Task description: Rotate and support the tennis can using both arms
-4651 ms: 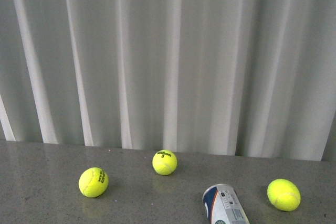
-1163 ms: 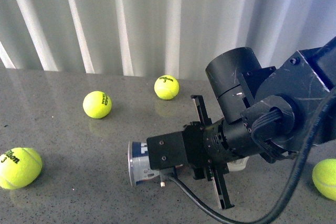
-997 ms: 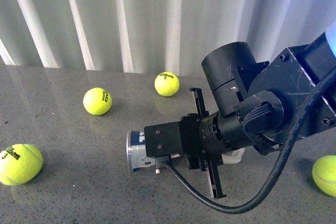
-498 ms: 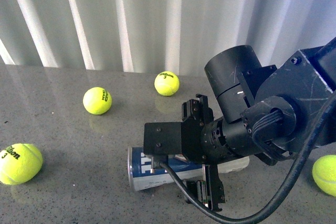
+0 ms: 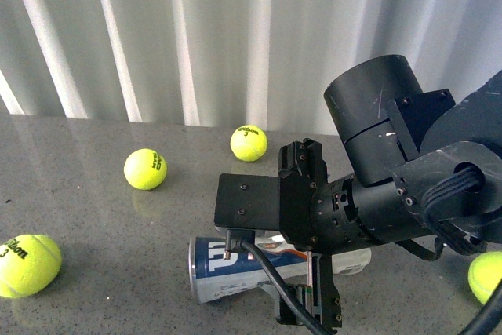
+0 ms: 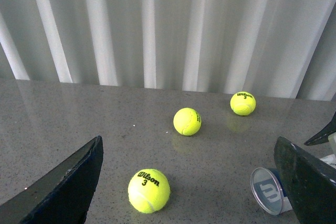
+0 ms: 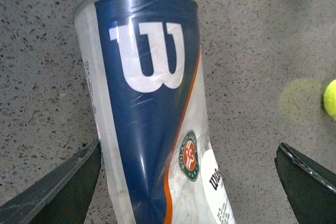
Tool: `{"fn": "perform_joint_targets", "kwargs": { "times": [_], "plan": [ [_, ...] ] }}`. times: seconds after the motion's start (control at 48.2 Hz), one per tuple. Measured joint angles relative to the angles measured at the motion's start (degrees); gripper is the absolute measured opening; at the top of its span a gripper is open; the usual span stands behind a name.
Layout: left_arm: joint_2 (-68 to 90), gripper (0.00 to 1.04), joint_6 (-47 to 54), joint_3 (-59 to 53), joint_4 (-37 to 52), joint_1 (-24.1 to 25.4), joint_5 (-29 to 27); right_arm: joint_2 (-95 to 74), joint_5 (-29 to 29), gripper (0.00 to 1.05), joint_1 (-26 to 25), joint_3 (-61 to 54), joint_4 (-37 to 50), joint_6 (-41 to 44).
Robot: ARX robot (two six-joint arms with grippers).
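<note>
The tennis can (image 5: 229, 263) lies on its side on the grey table (image 5: 94, 209), silver lid end towards the left, navy label with the white W facing up. My right gripper (image 5: 308, 234) is open and straddles the can's middle from above. In the right wrist view the can (image 7: 149, 108) fills the gap between the fingers (image 7: 58, 192), lying close to one and far from the other; the right gripper (image 7: 186, 195) is not closed on it. My left gripper (image 6: 186, 192) is open and empty, low over the table, with the can's lid (image 6: 269, 190) just inside one finger.
Several yellow-green tennis balls lie around: one at the left front (image 5: 28, 263), one mid-left (image 5: 143, 169), one at the back (image 5: 249, 143), one at the right edge (image 5: 486, 276). A ball marked 3 (image 6: 148, 190) lies between my left fingers. A white curtain (image 5: 196, 37) closes off the back.
My right gripper has turned about its wrist and now stands upright over the can. The can has rolled so the W faces up. More of its length shows.
</note>
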State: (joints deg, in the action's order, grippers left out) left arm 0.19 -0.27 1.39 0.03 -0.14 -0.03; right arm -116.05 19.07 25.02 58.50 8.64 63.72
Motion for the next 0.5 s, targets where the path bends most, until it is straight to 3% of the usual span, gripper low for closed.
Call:
{"fn": "perform_joint_targets", "kwargs": {
  "times": [0.208,0.332,0.394,0.498],
  "plan": [
    [0.0,0.98,0.0,0.0,0.0,0.0,0.0,5.9,3.2,0.98,-1.1,-1.2,-0.1,-7.3],
    [0.0,0.98,0.0,0.0,0.0,0.0,0.0,13.3,5.4,0.98,-3.2,-2.1,1.8,-19.9],
    [0.0,0.98,0.0,0.0,0.0,0.0,0.0,16.6,4.5,0.98,-4.2,-2.7,3.0,-25.6],
    [0.0,0.98,0.0,0.0,0.0,0.0,0.0,22.6,-2.1,0.98,-6.3,-4.5,4.6,-38.9]
  ]
}}
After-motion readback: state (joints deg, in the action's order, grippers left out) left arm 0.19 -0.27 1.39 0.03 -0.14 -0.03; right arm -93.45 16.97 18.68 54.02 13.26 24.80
